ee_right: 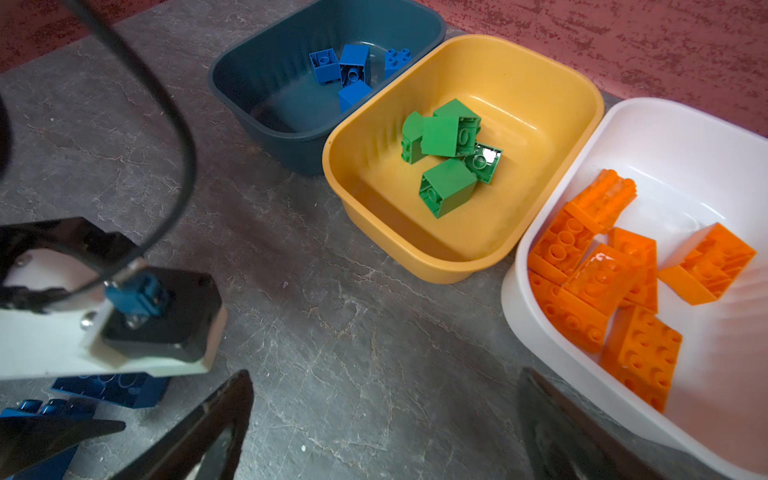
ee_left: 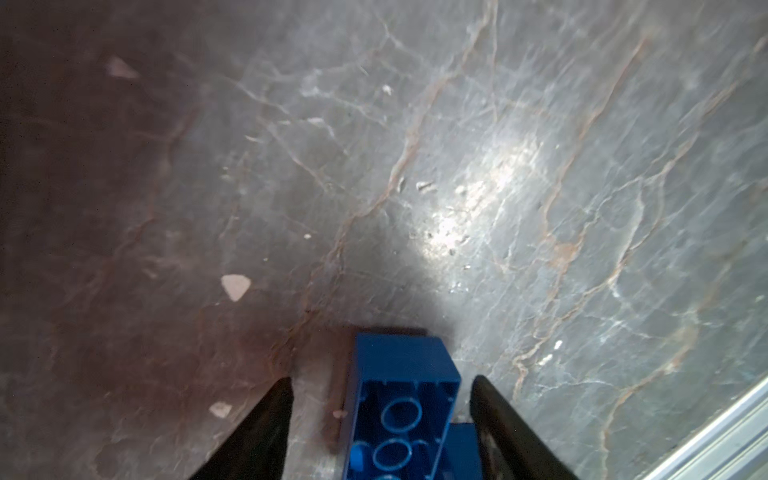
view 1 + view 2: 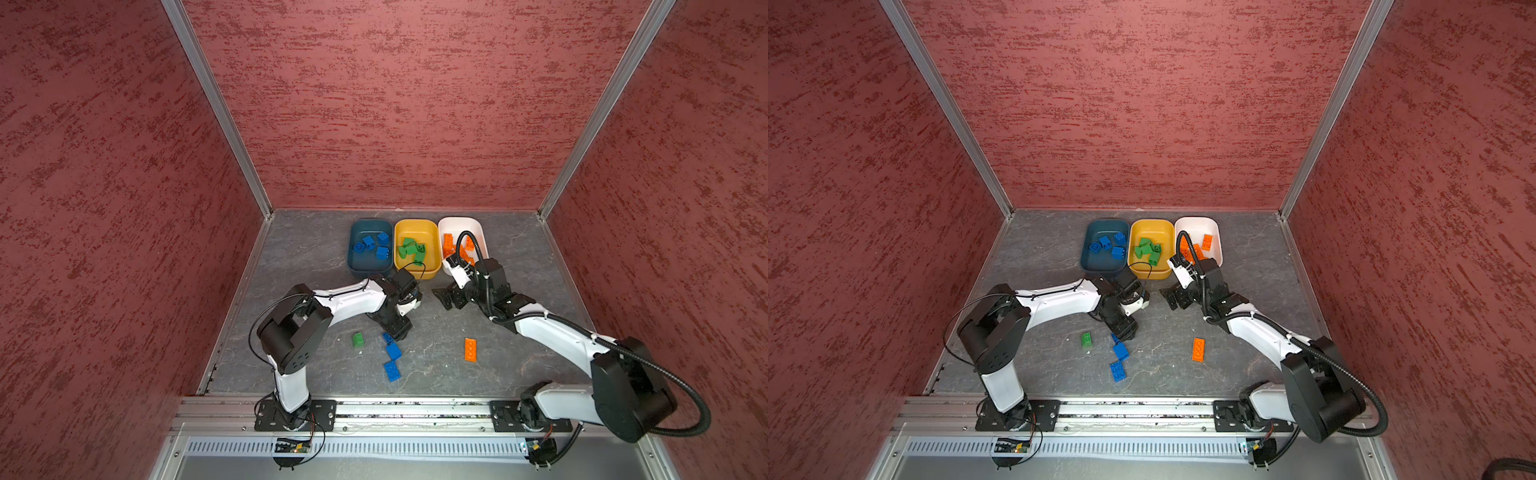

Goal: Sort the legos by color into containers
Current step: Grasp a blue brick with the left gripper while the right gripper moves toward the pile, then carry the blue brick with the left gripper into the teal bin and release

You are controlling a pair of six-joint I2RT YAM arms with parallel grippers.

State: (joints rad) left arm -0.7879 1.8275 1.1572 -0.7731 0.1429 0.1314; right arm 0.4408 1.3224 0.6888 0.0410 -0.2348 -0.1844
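My left gripper points down at the table, open, with its jaws either side of a blue brick lying on its side; a gap shows on each side. Two more blue bricks, a green brick and an orange flat brick lie loose on the table. The teal tub holds blue bricks, the yellow tub green ones, the white tub orange ones. My right gripper hangs open and empty in front of the white tub.
Red textured walls close in the grey stone-pattern table on three sides. An aluminium rail with both arm bases runs along the front edge. The left arm's wrist sits close beside my right gripper.
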